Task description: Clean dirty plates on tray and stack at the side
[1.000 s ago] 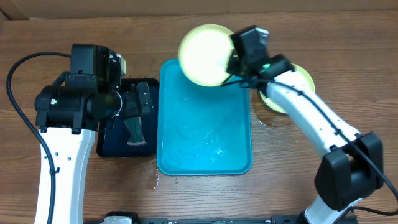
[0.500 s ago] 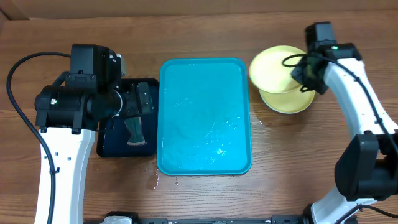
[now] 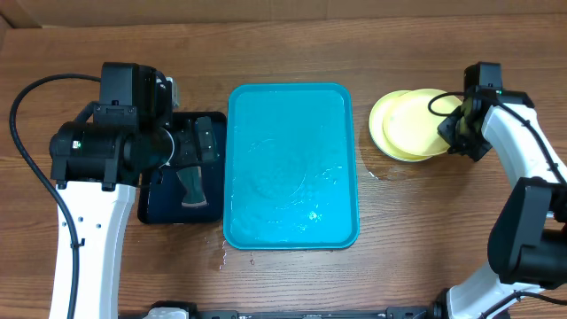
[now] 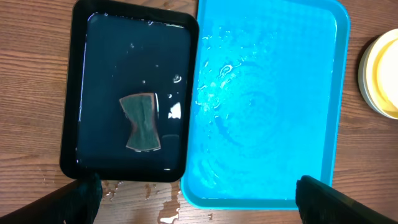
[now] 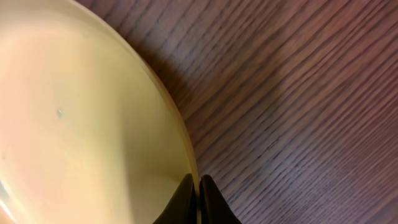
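The turquoise tray point(image 3: 292, 168) point(image 4: 267, 99) lies wet and bare at the table's centre. To its right, two pale lime-green plates point(image 3: 412, 124) sit one on the other, slightly offset. My right gripper point(image 3: 454, 133) point(image 5: 198, 200) is shut on the right rim of the top plate point(image 5: 81, 124), which fills the left of the right wrist view. My left gripper point(image 4: 202, 205) hangs open and empty above the dark navy tray. The plates' edge point(image 4: 382, 74) shows at the right border of the left wrist view.
A dark navy tray point(image 3: 159, 199) point(image 4: 130, 43) holding water and a grey-green sponge point(image 3: 190, 183) point(image 4: 142, 121) lies just left of the turquoise tray. Water drops point(image 4: 168, 208) dot the wood at the trays' near edge. The left arm point(image 3: 106, 151) hovers over the dark tray.
My right gripper carried the lime-green plate from above the tray's far edge out to the right and lowered it onto the other plate. The left arm has not moved.
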Controlling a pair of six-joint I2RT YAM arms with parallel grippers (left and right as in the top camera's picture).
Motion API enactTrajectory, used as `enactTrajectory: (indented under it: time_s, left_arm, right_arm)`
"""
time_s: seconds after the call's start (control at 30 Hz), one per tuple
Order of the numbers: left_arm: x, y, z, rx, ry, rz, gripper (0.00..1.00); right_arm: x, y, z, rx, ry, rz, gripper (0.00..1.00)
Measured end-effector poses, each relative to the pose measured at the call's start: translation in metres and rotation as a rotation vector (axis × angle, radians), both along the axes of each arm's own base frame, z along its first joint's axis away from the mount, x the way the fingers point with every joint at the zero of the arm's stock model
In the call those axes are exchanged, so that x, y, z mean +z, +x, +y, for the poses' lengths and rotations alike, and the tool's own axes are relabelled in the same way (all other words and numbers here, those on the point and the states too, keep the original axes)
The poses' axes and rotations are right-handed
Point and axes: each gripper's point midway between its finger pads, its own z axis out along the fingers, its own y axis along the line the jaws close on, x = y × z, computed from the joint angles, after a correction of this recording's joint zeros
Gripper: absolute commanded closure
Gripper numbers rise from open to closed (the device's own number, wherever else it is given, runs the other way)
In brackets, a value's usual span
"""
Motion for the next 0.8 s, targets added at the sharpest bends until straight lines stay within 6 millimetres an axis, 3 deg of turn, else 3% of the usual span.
enactTrajectory:
  time_s: [0.03,0.27,0.4,0.6,0.8]
  left_arm:
    - [0.000,0.000,0.000,0.000,0.000,0.000,0.00]
    - [0.000,0.000,0.000,0.000,0.000,0.000,0.00]
    - [0.000,0.000,0.000,0.000,0.000,0.000,0.00]
    - [0.000,0.000,0.000,0.000,0.000,0.000,0.00]
    - [0.000,0.000,0.000,0.000,0.000,0.000,0.00]
  right_arm:
    - [-0.003,-0.002,0.001,0.000,0.002,0.003,0.96]
    - [-0.012,-0.011,0.005,0.011,0.009,0.034,0.52]
    - [-0.013,-0.006,0.013,0.078,0.045,0.020,0.39]
    - [-0.013,-0.002,0.029,0.209,0.119,0.013,0.31]
    - [-0.012,0.004,0.041,0.364,0.154,-0.011,0.30]
